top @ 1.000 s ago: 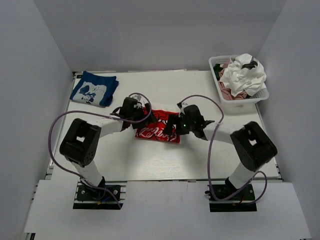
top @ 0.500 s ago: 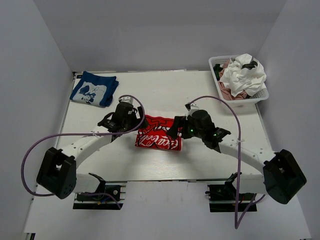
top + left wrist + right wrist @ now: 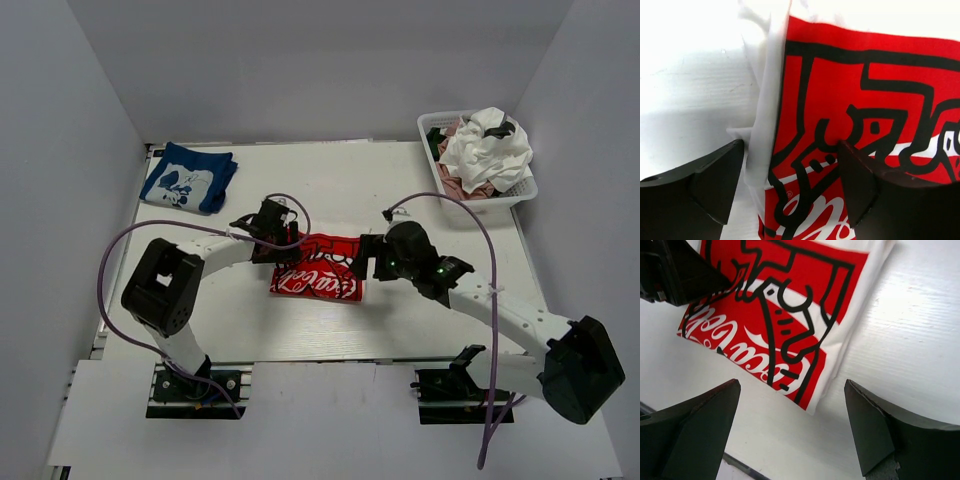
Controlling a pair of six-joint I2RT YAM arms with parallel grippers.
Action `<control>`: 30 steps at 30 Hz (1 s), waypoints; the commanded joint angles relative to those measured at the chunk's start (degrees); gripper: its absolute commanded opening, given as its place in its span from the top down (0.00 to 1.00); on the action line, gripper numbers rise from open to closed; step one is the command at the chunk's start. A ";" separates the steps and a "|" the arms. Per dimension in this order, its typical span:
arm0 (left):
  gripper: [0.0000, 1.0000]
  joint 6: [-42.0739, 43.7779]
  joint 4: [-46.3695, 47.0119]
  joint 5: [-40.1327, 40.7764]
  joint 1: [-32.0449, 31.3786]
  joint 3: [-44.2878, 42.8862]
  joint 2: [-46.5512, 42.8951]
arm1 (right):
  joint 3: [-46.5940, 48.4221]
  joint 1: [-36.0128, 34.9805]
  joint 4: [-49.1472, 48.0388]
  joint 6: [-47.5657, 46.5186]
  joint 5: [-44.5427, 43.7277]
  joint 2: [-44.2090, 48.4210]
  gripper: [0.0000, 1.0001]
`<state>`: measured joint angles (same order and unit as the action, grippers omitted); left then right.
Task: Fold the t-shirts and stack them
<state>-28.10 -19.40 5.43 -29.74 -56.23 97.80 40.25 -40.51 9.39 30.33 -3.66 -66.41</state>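
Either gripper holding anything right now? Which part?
Nothing held: left gripper open, straddling the folded red-print white t-shirt at its left edge; right gripper open over its corner.

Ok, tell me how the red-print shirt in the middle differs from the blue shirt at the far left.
Colour: the red-print shirt is white with a red logo, while the blue shirt carries a white graphic. Place: the red-print shirt lies mid-table between the left gripper and the right gripper, both open. The blue shirt lies in the far left corner, away from both. Shared: both lie folded on the table.
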 commanded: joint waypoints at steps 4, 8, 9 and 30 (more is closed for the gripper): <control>0.29 2.26 3.04 -5.78 0.03 3.22 4.58 | 0.89 0.35 0.73 -2.29 -7.06 6.82 0.10; 0.61 3.83 0.25 -5.61 -0.49 -0.19 8.81 | -1.49 0.43 -1.83 -3.34 -7.84 11.38 0.10; 0.68 3.84 -0.37 -5.61 -0.50 -0.81 8.81 | -2.19 0.17 -2.00 -3.34 -8.29 11.83 0.10; 1.00 37.05 3.39 28.40 3.89 -16.81 -3.40 | -5.97 0.88 -5.96 -6.95 -17.17 13.16 0.10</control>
<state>0.58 -20.86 27.75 -27.44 -69.76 98.02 34.61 -39.77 6.74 24.95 -18.46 -51.88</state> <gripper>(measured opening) 0.146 0.902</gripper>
